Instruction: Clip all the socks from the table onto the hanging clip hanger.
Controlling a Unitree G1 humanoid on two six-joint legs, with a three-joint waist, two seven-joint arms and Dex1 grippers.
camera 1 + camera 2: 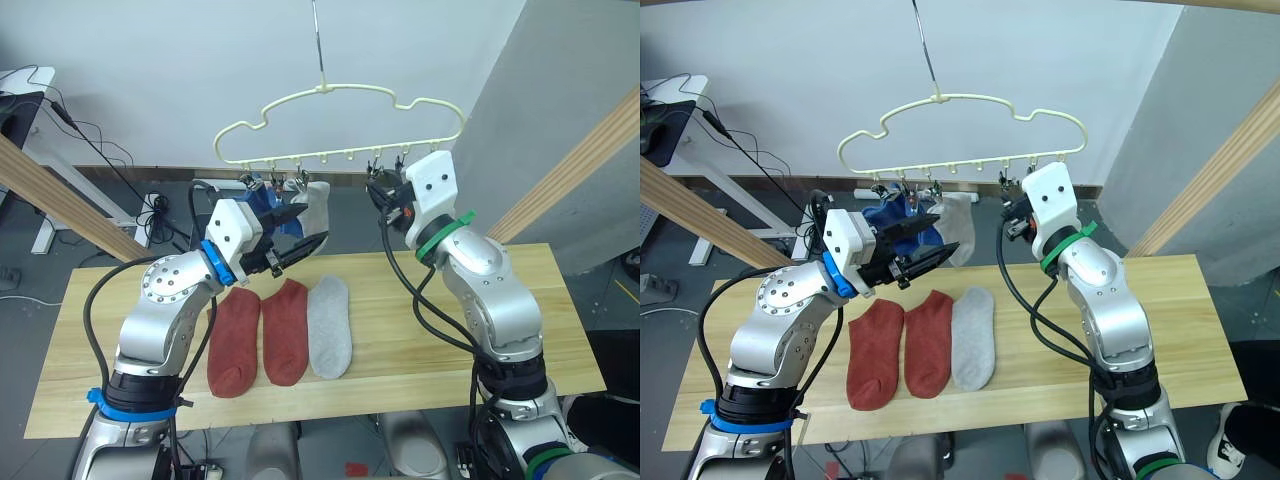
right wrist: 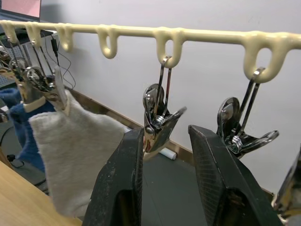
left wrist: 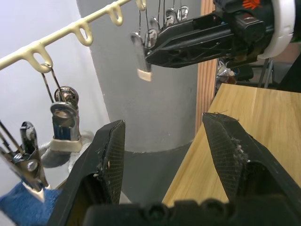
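Light wooden table (image 1: 420,330) carries two rust-red socks (image 1: 262,335) and a grey sock (image 1: 330,326) mid-surface. Both the left gripper (image 3: 162,155) and right gripper (image 2: 164,155) gape empty under the clip hanger (image 1: 340,125).

Your robot's two arms are built of rounded silver-grey metal housings with small dark screws around the joint caps. Thick black cables loop outside each arm. Your left arm carries a bright blue band at the wrist and another low down; your right arm wears a green band. Each wrist ends in a boxy white block. Beyond it sit two black fingers (image 3: 113,160) with textured inner faces.
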